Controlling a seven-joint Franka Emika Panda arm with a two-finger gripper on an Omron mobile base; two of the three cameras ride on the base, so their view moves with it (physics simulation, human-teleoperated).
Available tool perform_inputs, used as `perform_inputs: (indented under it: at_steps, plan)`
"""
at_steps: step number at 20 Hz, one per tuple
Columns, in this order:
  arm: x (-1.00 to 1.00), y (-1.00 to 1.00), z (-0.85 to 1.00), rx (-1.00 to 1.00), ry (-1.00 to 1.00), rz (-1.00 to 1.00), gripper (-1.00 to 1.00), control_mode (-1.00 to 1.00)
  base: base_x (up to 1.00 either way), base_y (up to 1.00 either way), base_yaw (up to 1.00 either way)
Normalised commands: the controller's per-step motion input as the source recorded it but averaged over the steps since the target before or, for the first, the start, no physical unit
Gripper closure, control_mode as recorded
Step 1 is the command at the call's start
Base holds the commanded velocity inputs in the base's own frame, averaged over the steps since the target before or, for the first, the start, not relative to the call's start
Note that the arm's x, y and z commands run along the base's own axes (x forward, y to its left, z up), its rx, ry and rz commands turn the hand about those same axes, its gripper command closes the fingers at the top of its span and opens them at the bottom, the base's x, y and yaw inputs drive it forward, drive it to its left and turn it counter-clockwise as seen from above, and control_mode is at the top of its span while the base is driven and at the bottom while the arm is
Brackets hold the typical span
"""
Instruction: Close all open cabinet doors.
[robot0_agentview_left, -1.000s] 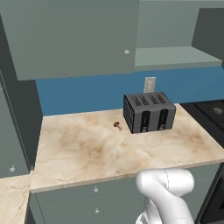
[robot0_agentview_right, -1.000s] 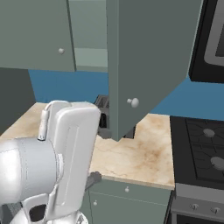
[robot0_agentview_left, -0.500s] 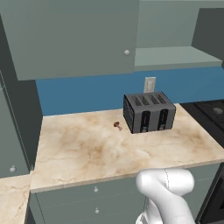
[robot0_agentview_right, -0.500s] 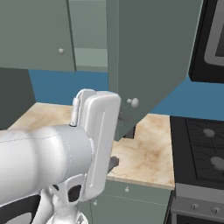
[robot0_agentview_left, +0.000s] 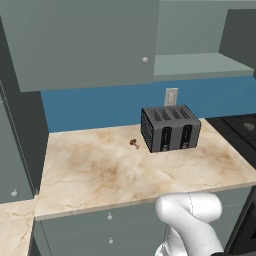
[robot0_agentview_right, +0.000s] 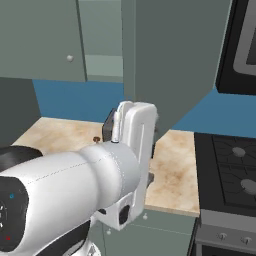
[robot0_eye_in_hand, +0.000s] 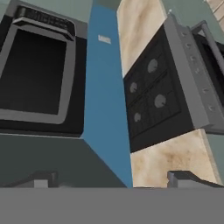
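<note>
You see a marble table under grey-green wall cabinets. In the left base view one door is closed flat, its silver knob at the lower right corner. To its right the cabinet stands open, showing a bare shelf.

In the right base view the open door swings out toward you, its broad face at an angle and large in the frame, hanging above the arm. The arm's white forearm rises just under that door's lower edge. A closed door with its knob sits to the left.

A black toaster stands on the table near the blue wall, with a small brown bit beside it.

In the hand view, the hand shows two dark fingertips well apart, holding nothing. Ahead of the hand lie a black stove, a black microwave, and the blue wall between them. The open door's grey-green face sits just beyond the left fingertip.
</note>
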Motion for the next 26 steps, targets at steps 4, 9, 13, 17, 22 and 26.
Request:
perform_inputs:
  at_steps: [4,9,13,17,22,26]
  plan:
    - [0.31,-0.13,-0.02,0.02,0.00,0.09,-1.00,-1.00,0.00,0.00,0.00]
    - [0.32,-0.07,-0.02,0.00,0.00,0.06,-1.00,-1.00,0.00,0.00,0.00]
    - [0.35,-0.11,-0.04,0.07,0.00,0.02,-1.00,-1.00,0.00,0.00,0.00]
    - [0.34,-0.14,0.00,0.16,-0.01,0.03,-1.00,-1.00,0.00,0.00,0.00]
    - [0.29,-0.14,-0.01,0.13,-0.01,0.03,-1.00,-1.00,0.00,0.00,0.00]
    - [0.22,-0.12,0.00,0.14,0.00,0.06,-1.00,-1.00,0.00,0.00,0.00]
